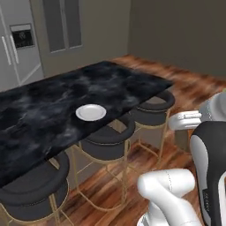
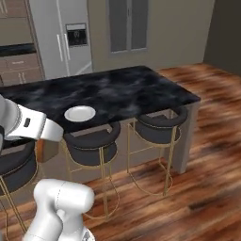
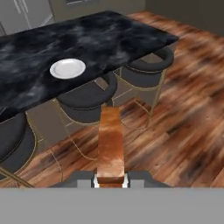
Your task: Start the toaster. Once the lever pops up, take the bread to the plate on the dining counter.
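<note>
- A wooden plank floor point(image 2: 207, 188) in reddish-brown tones is being shown across the room, with glossy patches being caught on it.
- Dark cushioned stools on thin gold frames point(image 2: 92, 146) are being kept tucked under the island's edge.
- A grey refrigerator point(image 2: 61, 37) with a small dark panel is being seen against the far wall.
- A tall pale-framed panel point(image 2: 128, 26), possibly a window or a glazed door, is being seen beside it.
- Plain olive-grey walls point(image 1: 176, 31) are being lit dimly.
</note>
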Robot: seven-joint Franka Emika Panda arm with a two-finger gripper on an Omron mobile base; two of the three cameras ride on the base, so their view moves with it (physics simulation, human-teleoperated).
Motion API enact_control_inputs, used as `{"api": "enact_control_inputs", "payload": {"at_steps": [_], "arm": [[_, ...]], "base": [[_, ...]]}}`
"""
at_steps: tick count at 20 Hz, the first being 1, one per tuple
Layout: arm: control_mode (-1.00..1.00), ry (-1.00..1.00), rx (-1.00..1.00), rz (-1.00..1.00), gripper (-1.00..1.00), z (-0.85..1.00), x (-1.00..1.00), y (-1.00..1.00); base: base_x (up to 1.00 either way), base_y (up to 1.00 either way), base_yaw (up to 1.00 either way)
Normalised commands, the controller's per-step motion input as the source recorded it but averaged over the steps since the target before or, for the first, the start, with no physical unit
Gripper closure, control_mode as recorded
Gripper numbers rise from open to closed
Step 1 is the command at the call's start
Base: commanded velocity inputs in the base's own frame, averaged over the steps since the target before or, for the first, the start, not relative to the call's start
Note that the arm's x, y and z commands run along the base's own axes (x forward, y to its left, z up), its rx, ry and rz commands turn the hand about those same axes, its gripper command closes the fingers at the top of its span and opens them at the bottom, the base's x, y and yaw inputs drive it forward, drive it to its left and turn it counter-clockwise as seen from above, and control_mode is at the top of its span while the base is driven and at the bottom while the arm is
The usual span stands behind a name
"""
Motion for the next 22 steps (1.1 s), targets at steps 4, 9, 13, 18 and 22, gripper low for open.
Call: {"api": "enact_control_inputs", "payload": {"at_steps": [4, 9, 13, 18, 22], "arm": [[1.00, 0.00, 0.00, 0.00, 1.00, 0.00, 0.00, 0.00], [1.00, 0.00, 0.00, 0.00, 1.00, 0.00, 0.00, 0.00], [1.00, 0.00, 0.00, 0.00, 1.00, 0.00, 0.00, 0.00], [1.00, 0.00, 0.00, 0.00, 1.00, 0.00, 0.00, 0.00], [1.00, 0.00, 0.00, 0.00, 1.00, 0.00, 0.00, 0.00]], "base": [[0.73, -0.56, 0.69], [0.59, -0.59, 0.70], [0.43, -0.43, 0.69], [0.52, -0.48, 0.42], [0.54, -0.54, 0.12]]}}
